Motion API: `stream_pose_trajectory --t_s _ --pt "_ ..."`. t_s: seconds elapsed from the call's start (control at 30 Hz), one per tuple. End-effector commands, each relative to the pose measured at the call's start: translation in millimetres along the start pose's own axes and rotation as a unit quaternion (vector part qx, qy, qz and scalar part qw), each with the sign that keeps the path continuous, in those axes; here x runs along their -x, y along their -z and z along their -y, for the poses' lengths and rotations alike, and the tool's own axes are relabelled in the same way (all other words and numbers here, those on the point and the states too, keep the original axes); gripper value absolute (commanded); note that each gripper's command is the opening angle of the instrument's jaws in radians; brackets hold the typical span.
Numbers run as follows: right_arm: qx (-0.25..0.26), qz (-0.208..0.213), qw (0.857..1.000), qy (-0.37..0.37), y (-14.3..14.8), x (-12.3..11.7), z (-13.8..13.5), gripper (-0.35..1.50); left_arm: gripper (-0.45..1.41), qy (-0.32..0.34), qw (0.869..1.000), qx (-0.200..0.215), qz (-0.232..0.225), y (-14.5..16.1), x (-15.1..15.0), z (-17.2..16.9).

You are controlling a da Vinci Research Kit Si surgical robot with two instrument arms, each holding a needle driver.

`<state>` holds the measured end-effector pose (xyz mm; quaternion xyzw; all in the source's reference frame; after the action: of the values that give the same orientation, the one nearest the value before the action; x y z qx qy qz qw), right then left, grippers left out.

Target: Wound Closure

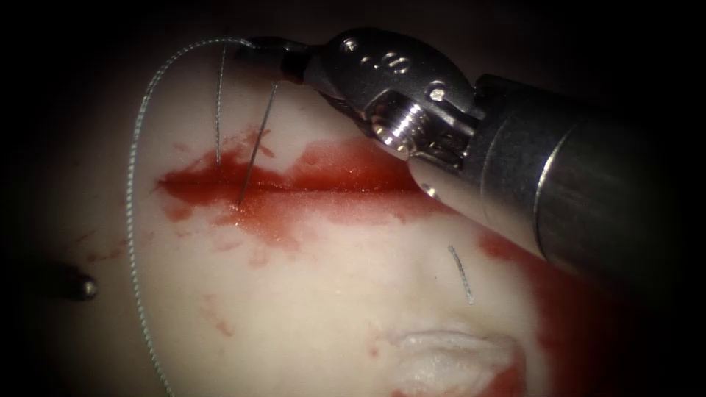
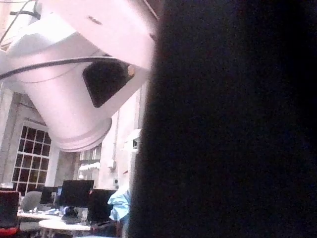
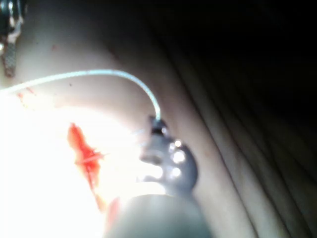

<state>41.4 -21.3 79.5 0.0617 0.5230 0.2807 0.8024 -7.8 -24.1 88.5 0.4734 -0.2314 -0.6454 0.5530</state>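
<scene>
Right end effector [image 1: 254,53], nearest, pinches thread [image 1: 132,191] above cut [image 1: 294,187]; overpulling could tear tissue [image 1: 309,309]. Left end effector [image 1: 81,287]: can't tell.

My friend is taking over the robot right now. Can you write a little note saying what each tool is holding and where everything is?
Right tool: jaws shut on the thread above the cut.
Left tool: tip at the picture's left edge, holding nothing visible.
Thread: arcs from the right tool down the left side; two strands enter the cut's left part.
Cut thread end lies below the cut.
Needle: not located.
Tissue: cut open, red fluid around it.
</scene>
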Motion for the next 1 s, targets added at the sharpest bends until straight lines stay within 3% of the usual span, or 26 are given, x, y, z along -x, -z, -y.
stream_pose_trajectory --t_s 0.03,0.13,0.33,0.43,0.67,0.73,0.8,1.0 --pt "0.0 -0.003 1.0 0.002 -0.9 -0.8 -0.5 -0.35 0.85 0.004 1.0 -0.015 0.0 -0.3 0.9 0.9" --pt "0.0 -0.003 1.0 0.002 -0.9 -0.8 -0.5 -0.35 0.81 0.016 0.999 -0.041 -0.014 -1.2 0.6 0.9" --pt "-0.002 -0.003 1.0 0.002 -0.9 -0.8 -0.4 -0.35 0.79 0.01 0.999 -0.04 -0.021 -4.0 0.0 -0.1" --pt "-0.002 -0.003 1.0 0.002 -0.9 -0.8 -0.4 -0.35 0.58 0.014 0.999 -0.033 0.015 -5.0 0.4 0.0" --pt "-0.008 -0.003 1.0 0.002 -0.9 -0.9 -0.3 -0.35 0.53 0.008 0.999 -0.042 0.029 -5.6 0.5 0.1" --pt "-0.008 -0.003 1.0 0.002 -0.9 -0.9 -0.2 -0.35 0.31 0.0 0.999 -0.04 0.03 -5.9 0.5 -0.3" --pt "-0.009 -0.003 1.0 0.002 -0.9 -0.9 -0.2 -0.35 -0.45 -0.01 0.999 -0.044 0.029 -6.1 0.2 -0.7" --pt "-0.009 -0.003 1.0 0.005 -0.8 -0.9 -0.2 -0.35 -0.45 -0.021 0.998 -0.051 0.018 -5.3 0.0 -1.0"
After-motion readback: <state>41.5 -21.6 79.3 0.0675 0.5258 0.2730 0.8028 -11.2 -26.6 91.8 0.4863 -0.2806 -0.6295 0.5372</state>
